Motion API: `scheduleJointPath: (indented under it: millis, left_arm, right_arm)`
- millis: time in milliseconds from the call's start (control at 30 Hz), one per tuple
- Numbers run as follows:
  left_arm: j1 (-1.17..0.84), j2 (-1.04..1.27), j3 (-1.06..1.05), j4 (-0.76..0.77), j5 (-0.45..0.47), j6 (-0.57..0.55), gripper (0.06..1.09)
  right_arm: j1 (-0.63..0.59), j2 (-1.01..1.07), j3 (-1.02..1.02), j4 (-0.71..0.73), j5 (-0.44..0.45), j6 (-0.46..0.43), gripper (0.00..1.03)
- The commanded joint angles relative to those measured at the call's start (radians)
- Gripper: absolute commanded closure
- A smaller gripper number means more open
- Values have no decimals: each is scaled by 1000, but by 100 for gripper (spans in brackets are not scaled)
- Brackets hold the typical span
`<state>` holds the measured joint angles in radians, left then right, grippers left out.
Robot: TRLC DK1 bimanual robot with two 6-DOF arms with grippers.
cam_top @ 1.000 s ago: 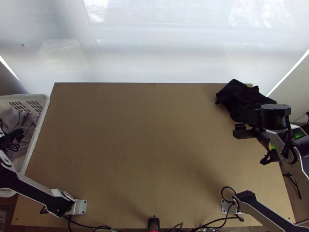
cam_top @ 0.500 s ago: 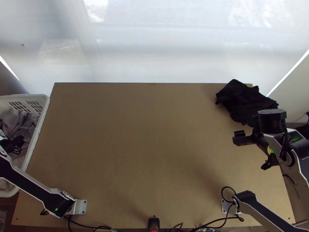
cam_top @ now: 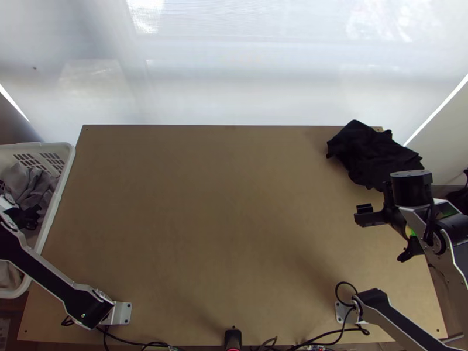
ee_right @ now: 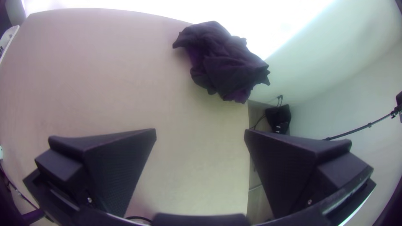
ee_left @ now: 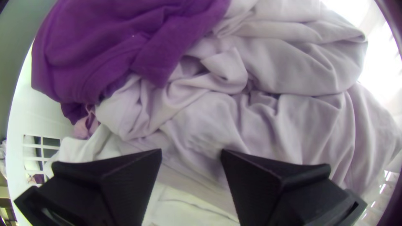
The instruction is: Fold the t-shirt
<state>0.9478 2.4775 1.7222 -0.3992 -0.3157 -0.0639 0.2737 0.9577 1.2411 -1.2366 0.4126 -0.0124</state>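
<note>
Top view shows grey cloth (cam_top: 24, 180) by the released left claw (cam_top: 26, 217), its wrist view purple cloth (ee_left: 121, 46) too; beyond the released right claw (cam_top: 371, 216), a black garment (cam_top: 368, 152) lies bunched on the desk (cam_top: 222, 205)

The left arm (cam_top: 52, 286) slants outward from its base to the top view's left edge, its left gripper (cam_top: 24, 216) a dark shape there, with fingers (ee_left: 121, 180) standing apart. The right arm (cam_top: 398, 322) leaves the top view at lower right and bends back in, its wrist (cam_top: 411, 187) seemingly tipped downward, the right gripper (cam_top: 387, 225) spread wide.
</note>
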Motion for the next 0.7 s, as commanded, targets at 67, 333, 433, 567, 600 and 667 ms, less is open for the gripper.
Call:
scheduleJointPath:
  millis: [67,333,433,567,600,667]
  left_arm:
    - [-6,47,50,-10,-6,12,57]
    - [5,26,45,-4,-6,33,105]
    - [5,-14,23,-4,-6,27,105]
    - [2,-114,-29,-6,-5,1,105]
    - [-1,-144,-42,-6,-3,-4,105]
    - [-1,-213,-76,-6,23,-17,105]
  right_arm:
    - [-10,1,-6,-1,0,3,5]
    - [-13,-2,-17,2,2,3,5]
    - [-13,-4,-25,0,0,3,5]
    - [-13,-14,-38,0,0,2,5]
    - [-13,-17,-42,0,2,2,5]
    - [-11,-22,-49,0,0,0,5]
